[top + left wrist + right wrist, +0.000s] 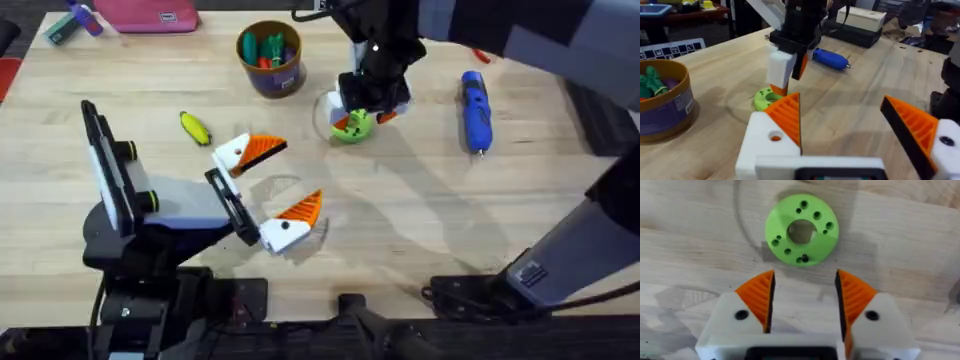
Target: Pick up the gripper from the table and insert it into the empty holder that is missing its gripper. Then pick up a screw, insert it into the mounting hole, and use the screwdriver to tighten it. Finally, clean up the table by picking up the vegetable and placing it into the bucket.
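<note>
right gripper (804, 287): hangs with fingers spread and nothing between them, just above a green disc (801, 230) drilled with small holes, flat on the table (420, 220). left gripper (280, 180): likewise spread and empty, near the middle of the boards, well apart from the disc.

could go wrong from here: might clamp the disc's rim instead of a screw and drag or tip that light piece. might shove it sideways on the way down, given the wide pads and the off-centre line-up. might also drop a tiny screw from such broad wedges.

elsewhere: yellow vegetable (195, 127) lying loose on the table, near the bucket (270, 58) but not in it. blue screwdriver (476, 110) lying beyond the disc, apart from both claws.

hard to make out: whether any hole holds a screw. cannot pick out a loose orange finger or a bare holder. appears to be two wedges on each claw.
</note>
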You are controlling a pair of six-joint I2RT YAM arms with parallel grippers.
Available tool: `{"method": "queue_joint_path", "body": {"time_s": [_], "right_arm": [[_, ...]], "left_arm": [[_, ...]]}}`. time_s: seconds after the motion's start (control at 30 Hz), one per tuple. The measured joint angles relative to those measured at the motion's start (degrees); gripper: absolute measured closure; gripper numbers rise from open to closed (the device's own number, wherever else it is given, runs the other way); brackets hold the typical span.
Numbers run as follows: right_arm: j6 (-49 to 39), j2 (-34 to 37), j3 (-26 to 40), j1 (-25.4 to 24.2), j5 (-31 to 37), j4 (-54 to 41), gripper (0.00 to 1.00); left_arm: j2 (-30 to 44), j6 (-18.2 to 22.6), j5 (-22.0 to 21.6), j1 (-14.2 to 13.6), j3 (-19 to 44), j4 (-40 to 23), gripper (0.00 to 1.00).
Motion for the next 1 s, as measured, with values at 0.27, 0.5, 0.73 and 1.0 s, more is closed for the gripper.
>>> {"method": "queue_joint_path", "body": {"time_s": [0.27, 0.5, 0.73, 1.0], "right_arm": [[0.12, -0.02, -3.08, 0.02, 0.15, 3.83, 0.438], [-1.67, 0.34, -3.12, 0.02, 0.17, 5.11, 0.447], [-3.41, 2.04, -3.19, 0.02, 0.17, 5.77, 0.481], [-5.49, 2.46, -3.23, 0.02, 0.17, 6.24, 0.524]], "left_arm": [[0.01, 0.0, 0.0, 0.0, 0.0, -0.01, 0.015], [0.0, 0.0, 0.0, 0.0, 0.0, 0.0, 0.016], [0.0, 0.0, 0.0, 0.0, 0.0, -0.02, 0.015], [0.02, 0.0, 0.0, 0.0, 0.0, 0.0, 0.015]]}}
